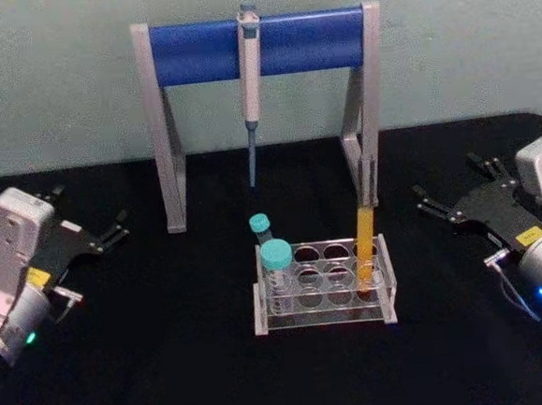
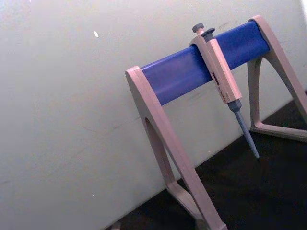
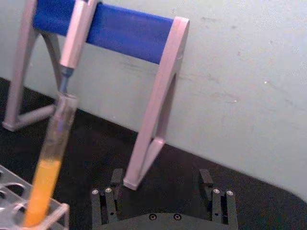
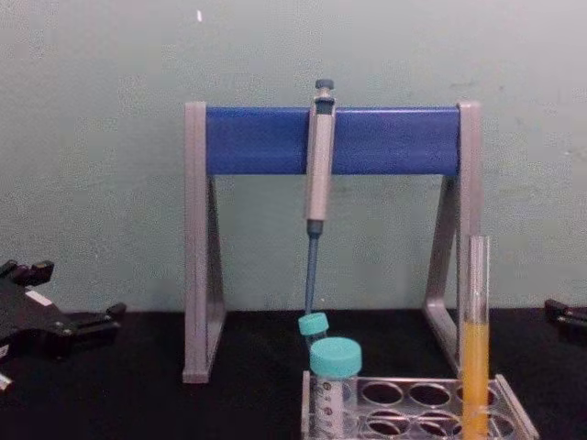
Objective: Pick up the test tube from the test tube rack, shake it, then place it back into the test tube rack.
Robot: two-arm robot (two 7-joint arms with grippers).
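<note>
1. Test tube (image 1: 364, 251), head view: tall, clear and uncapped, orange-yellow liquid low down, standing in the right-hand column of the test tube rack (image 1: 326, 324). Left gripper (image 1: 91, 203) and right gripper (image 1: 445, 176) sit well apart on either side, fingers spread, empty.
2. Left wrist view: pipette stand (image 2: 182, 76), with a pipette (image 2: 223, 76) hanging off its blue bar.
3. Right wrist view: tube seated in the rack, and the right gripper's fingers (image 3: 112, 184) are wide apart, touching nothing.
4. Chest view: tube towers over the low rack.

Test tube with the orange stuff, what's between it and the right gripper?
Nothing but bare black table: in the head view the stretch from the test tube to the open right gripper holds no object.
</note>
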